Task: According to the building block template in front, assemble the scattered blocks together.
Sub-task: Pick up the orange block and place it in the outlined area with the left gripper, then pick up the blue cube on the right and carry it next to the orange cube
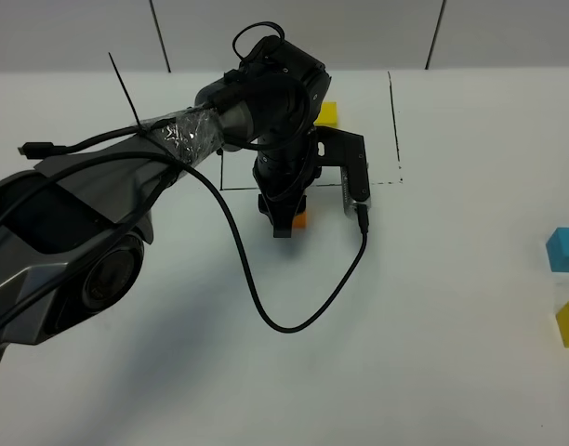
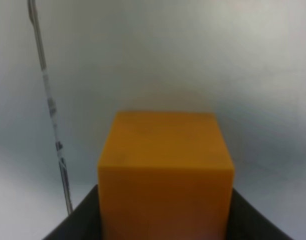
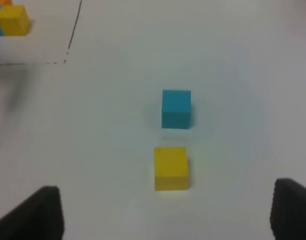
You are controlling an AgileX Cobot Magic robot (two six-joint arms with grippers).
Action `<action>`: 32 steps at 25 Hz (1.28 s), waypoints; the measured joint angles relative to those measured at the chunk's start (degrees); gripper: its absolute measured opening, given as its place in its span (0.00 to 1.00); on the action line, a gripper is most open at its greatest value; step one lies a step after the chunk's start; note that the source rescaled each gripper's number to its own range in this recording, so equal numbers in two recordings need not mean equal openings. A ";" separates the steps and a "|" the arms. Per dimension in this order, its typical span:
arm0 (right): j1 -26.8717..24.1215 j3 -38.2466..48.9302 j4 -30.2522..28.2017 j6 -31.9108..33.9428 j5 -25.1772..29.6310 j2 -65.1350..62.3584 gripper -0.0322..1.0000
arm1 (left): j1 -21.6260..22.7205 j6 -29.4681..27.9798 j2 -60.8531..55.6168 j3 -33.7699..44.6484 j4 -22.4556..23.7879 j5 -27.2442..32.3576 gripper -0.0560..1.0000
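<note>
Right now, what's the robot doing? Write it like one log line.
left gripper: shut on orange block | right gripper: open, empty | blue block, yellow block: apart on table

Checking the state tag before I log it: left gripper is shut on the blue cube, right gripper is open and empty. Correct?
One thing is off: the left gripper is shut on the orange cube, not the blue one, as the left wrist view shows. The blue cube lies free on the table next to the yellow cube. The right gripper is open and empty, as you said.
</note>
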 joint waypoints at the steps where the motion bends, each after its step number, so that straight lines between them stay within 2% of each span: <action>1: 0.00 0.00 0.00 0.00 0.00 0.00 0.71 | 0.00 0.00 0.00 0.00 0.00 0.00 0.05; 3: 0.00 0.00 0.00 0.00 0.00 0.00 0.71 | 0.00 0.00 0.00 0.00 0.00 0.00 0.07; 5: 0.00 0.00 0.00 0.00 0.00 0.00 0.71 | 0.00 0.00 0.06 0.00 0.00 -0.02 0.14; 11: 0.00 0.00 0.00 0.00 0.00 0.00 0.71 | 0.00 0.00 -1.38 0.00 -0.49 0.03 0.59; 14: 0.00 0.00 0.00 0.00 0.00 0.00 0.71 | 0.00 0.00 -4.70 0.00 -3.09 0.61 0.73; 17: 0.00 0.00 0.00 0.00 0.00 0.00 0.71 | 0.00 -0.81 -8.30 0.00 -6.20 1.81 0.78; 22: 0.00 0.00 0.00 0.00 0.00 0.00 0.71 | 1.87 -6.48 -13.70 0.00 -11.37 1.92 0.79; 28: 0.00 0.00 0.00 0.00 0.00 0.00 0.71 | 10.63 -15.64 -18.72 0.14 -20.47 1.92 0.79; 32: 0.00 0.00 0.00 0.00 0.00 0.00 0.71 | 17.47 -21.32 -23.25 6.67 -21.35 1.92 0.79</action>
